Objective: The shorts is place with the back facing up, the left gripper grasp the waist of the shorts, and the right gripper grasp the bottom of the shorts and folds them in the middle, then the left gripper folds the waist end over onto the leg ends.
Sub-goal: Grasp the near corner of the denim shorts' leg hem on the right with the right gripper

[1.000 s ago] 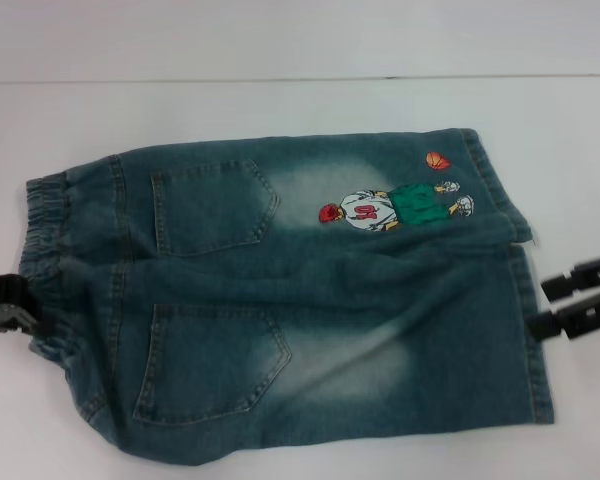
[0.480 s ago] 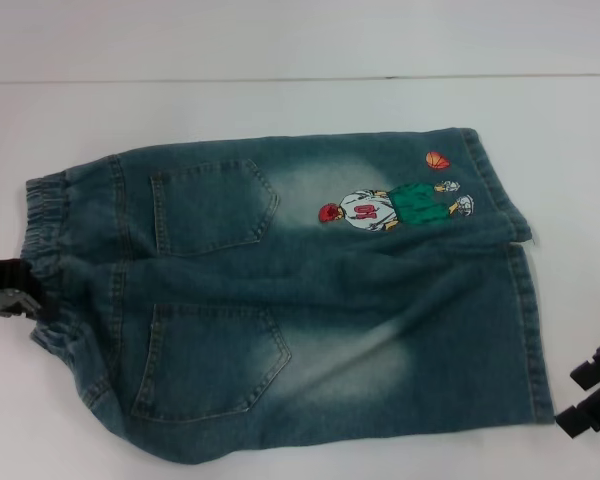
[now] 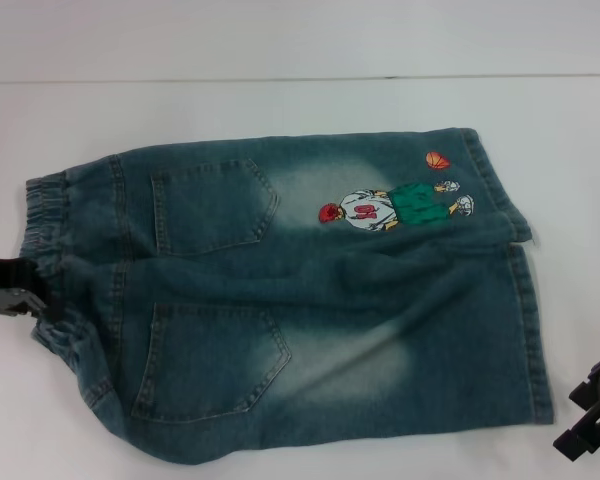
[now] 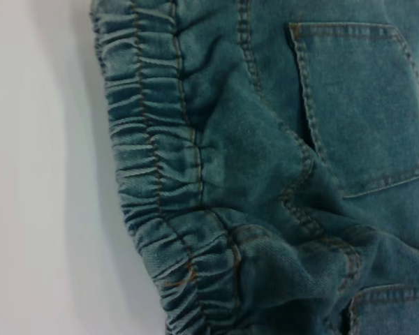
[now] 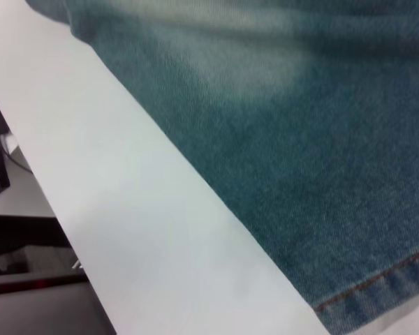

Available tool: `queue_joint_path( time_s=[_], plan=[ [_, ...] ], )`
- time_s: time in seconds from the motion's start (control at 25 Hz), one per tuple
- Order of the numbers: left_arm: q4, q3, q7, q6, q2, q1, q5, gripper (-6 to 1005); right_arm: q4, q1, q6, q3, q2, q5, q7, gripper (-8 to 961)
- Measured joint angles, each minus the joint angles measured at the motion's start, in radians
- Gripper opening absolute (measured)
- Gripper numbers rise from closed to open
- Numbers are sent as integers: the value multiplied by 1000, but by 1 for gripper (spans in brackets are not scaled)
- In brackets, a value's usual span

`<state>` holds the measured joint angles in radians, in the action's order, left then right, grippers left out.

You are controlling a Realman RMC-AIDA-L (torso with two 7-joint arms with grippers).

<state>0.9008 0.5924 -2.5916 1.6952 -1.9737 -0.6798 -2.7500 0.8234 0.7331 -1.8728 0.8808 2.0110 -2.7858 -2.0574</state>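
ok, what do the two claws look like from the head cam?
The left gripper is a black claw with a silver-grey metal part, cut off by the frame edge. The right gripper is a black, blocky two-fingered claw, with a grey rounded part above it. No cables or labels are visible.

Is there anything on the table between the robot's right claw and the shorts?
No. In the head view only bare white table lies between the right gripper and the shorts, near the leg ends.

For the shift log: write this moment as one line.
shorts: flat, back up, unfolded | left gripper: at waist | right gripper: beside near leg hem, not gripping | table: white
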Motion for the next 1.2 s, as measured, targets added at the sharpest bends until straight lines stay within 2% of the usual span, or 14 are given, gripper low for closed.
queue_joint_path(
  time_s=[0.44, 1.2],
  plan=[
    [-3, 1, 1, -2, -5, -2, 1, 51, -32, 15, 34, 45, 8, -1, -13, 944],
    [-8, 4, 1, -10, -9, -8, 1, 52, -83, 53, 73, 52, 21, 5, -4, 945]
  ],
)
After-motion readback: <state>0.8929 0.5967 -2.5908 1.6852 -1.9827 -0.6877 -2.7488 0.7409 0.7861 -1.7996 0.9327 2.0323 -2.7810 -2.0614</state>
